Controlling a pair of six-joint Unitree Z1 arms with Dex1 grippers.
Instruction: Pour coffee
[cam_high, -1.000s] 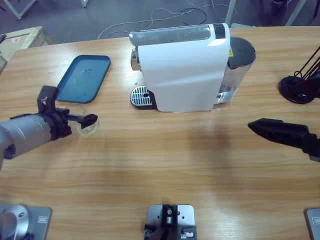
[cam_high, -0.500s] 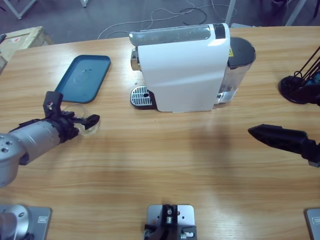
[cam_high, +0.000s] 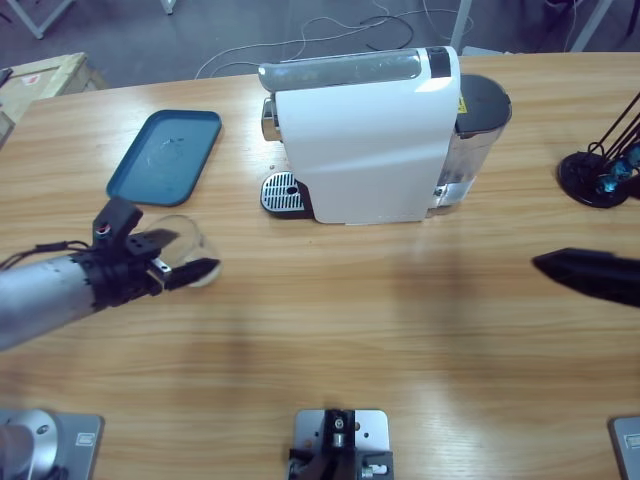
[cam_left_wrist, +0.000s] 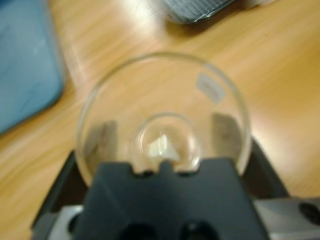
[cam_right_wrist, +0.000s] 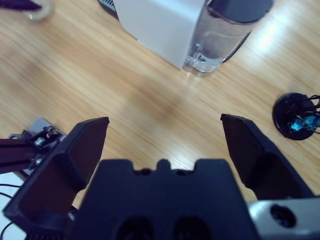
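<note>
glass tumbler (cam_high: 183, 243) lifted, right end effector (cam_high: 545, 264) retreated

Long wooden table (cam_high: 330, 330) under even light — beyond it grey floor (cam_high: 150, 40) with trailing white cables (cam_high: 300, 45).

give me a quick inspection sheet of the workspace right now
surface: long wooden table, bare in front.
job's things: clear glass tumbler between the left end effector's jaws; no coffee visible in it; white coffee machine at the back.
clutter: blue tray; black stand at the table's edge.
end effectors: left shut on the tumbler; right open, holding nothing.
cables: loose cables on the floor behind.
surroundings: cardboard box beyond the table.
</note>
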